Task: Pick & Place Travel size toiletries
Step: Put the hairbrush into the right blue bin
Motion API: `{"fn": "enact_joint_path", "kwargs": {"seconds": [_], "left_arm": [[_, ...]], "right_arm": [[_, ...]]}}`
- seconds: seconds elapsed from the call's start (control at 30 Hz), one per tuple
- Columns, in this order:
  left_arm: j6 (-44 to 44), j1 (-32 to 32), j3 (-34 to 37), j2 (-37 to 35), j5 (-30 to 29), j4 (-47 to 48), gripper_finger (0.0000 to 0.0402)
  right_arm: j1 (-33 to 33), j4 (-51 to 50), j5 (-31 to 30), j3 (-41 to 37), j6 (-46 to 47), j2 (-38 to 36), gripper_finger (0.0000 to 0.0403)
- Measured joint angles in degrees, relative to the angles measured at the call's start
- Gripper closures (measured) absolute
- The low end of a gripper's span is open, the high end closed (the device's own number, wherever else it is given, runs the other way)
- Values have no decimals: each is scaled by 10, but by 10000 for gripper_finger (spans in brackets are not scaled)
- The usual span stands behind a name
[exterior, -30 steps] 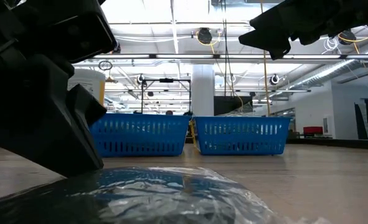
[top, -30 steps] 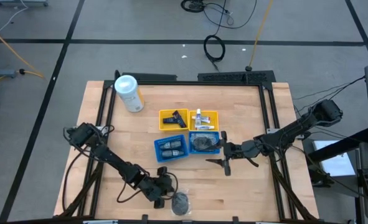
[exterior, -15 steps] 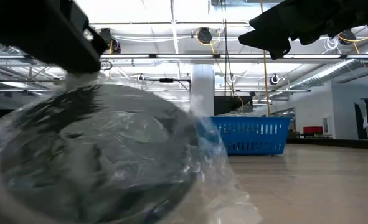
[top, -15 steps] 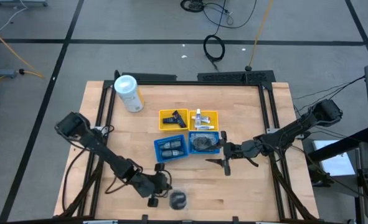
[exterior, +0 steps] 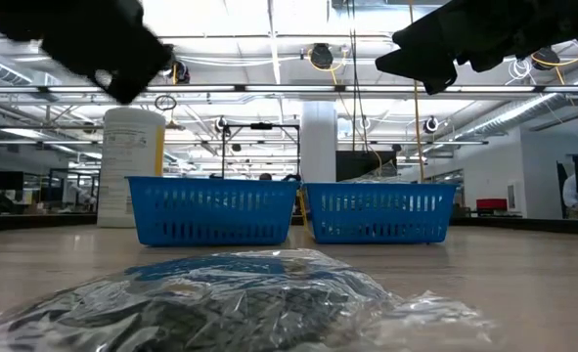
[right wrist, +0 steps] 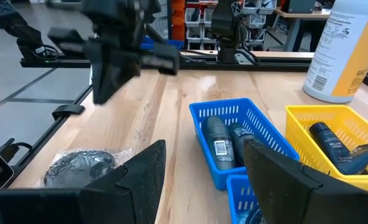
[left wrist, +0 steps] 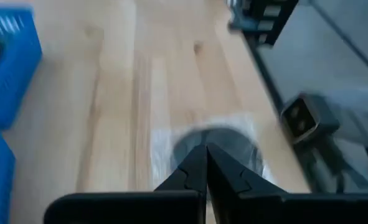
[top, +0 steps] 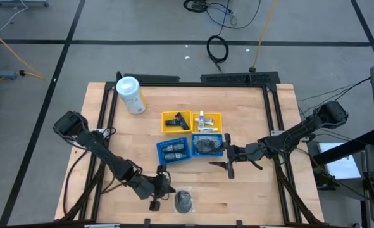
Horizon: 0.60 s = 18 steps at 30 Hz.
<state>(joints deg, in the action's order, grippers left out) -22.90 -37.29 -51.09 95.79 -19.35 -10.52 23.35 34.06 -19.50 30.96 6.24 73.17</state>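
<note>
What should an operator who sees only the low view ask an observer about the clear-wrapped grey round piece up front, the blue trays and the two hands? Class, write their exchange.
Operator: Is the wrapped piece held?
Observer: No. The clear-wrapped grey round piece lies on the wooden table. The left hand is shut and empty, and points toward it.
Operator: What is inside the blue trays?
Observer: The blue mesh tray nearer the left arm holds two small dark bottles.
Operator: And the right hand?
Observer: The right hand is open and empty, beside the blue trays.
</note>
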Motion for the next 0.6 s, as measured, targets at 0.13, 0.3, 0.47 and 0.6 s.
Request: {"fn": "enact_joint_path", "kwargs": {"seconds": [0.13, 0.3, 0.47, 0.6], "left_arm": [[-13, -2, 0, 31, 17, 15, 363], [-16, -4, 0, 66, 17, 15, 292], [-14, -3, 0, 80, 27, 12, 213], [-8, -3, 0, 101, 29, 19, 173]], "right_arm": [[0, 0, 0, 0, 1, 0, 193], [0, 0, 0, 0, 1, 0, 193], [0, 0, 1, 0, 1, 0, 193], [0, 0, 1, 0, 1, 0, 193]]}}
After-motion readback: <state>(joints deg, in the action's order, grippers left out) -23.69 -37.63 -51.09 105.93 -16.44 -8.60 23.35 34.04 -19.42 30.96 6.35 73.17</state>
